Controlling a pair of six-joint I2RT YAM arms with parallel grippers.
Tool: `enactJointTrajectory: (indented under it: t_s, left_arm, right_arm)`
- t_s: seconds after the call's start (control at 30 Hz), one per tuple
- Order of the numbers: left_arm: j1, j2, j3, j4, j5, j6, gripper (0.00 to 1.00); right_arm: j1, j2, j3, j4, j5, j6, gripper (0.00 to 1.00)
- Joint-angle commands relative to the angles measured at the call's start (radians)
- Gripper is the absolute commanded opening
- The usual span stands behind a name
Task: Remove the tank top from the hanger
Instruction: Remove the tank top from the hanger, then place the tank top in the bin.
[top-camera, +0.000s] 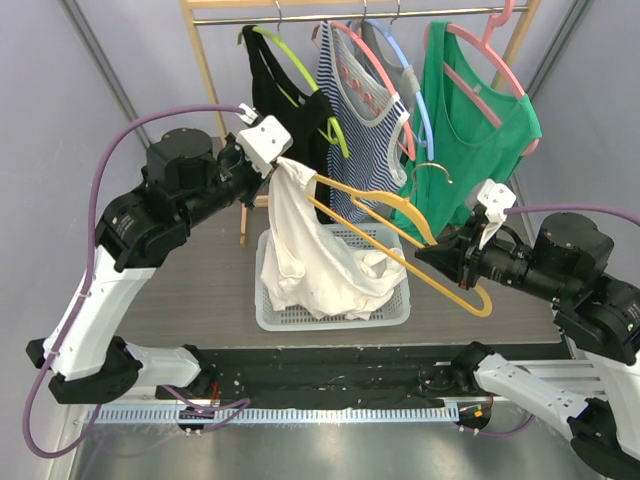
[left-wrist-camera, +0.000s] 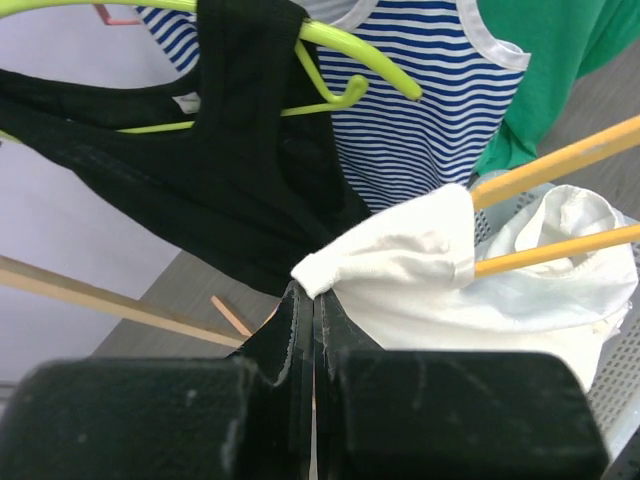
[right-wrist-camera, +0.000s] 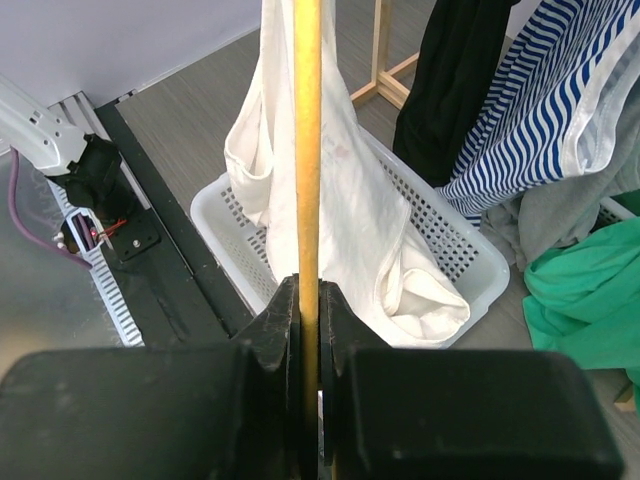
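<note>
A white tank top (top-camera: 305, 250) hangs from an orange hanger (top-camera: 400, 232), its lower part bunched in a white basket (top-camera: 270, 318). My left gripper (top-camera: 284, 160) is shut on the top's shoulder strap (left-wrist-camera: 325, 270) at the hanger's left end. My right gripper (top-camera: 425, 256) is shut on the hanger's right shoulder, holding the hanger tilted over the basket. In the left wrist view two orange hanger bars (left-wrist-camera: 545, 165) pass through the white cloth (left-wrist-camera: 480, 290). In the right wrist view the white top (right-wrist-camera: 330, 200) drapes down into the basket (right-wrist-camera: 215, 225).
A wooden rack (top-camera: 215, 110) at the back holds a black top on a green hanger (top-camera: 285, 95), a striped top (top-camera: 360, 130), a grey top and a green top on a pink hanger (top-camera: 475, 120). The black front rail (top-camera: 330, 375) runs along the near edge.
</note>
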Motion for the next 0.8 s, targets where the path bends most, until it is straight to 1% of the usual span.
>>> enactJointTrajectory:
  t_s: [0.0,0.1,0.2,0.3,0.47,0.6,0.63,0.67,0.77]
  left_arm:
    - [0.019,-0.019,0.049,0.068,-0.059,0.041,0.0]
    - [0.019,-0.005,0.069,0.084,-0.079,0.047,0.0]
    - [0.019,0.018,0.095,0.091,-0.067,0.05,0.0]
    - [0.019,0.045,0.132,0.105,-0.054,0.05,0.0]
    - [0.011,0.09,0.193,0.107,0.021,0.019,0.0]
    - [-0.048,0.137,0.236,0.082,0.09,0.01,0.0]
    - [-0.092,0.153,0.254,0.073,0.082,0.022,0.0]
    - [-0.114,0.165,0.288,0.07,0.052,0.042,0.0]
    - [-0.147,0.208,0.333,0.074,0.047,0.05,0.0]
  right_arm:
    - [-0.004,-0.035,-0.012,0.014,0.012,0.031,0.01]
    - [-0.003,-0.075,-0.031,-0.005,0.018,0.039,0.01]
    - [-0.003,-0.126,-0.034,-0.037,0.038,0.067,0.01]
    - [-0.003,-0.175,-0.014,-0.071,0.061,0.082,0.01]
    - [-0.003,-0.239,0.074,-0.146,0.119,0.107,0.01]
    - [-0.001,-0.29,0.127,-0.141,0.184,0.111,0.01]
    - [0.0,-0.29,0.13,-0.14,0.197,0.107,0.01]
    - [0.002,-0.287,0.132,-0.14,0.216,0.104,0.01]
    - [0.006,-0.272,0.134,-0.134,0.262,0.097,0.01]
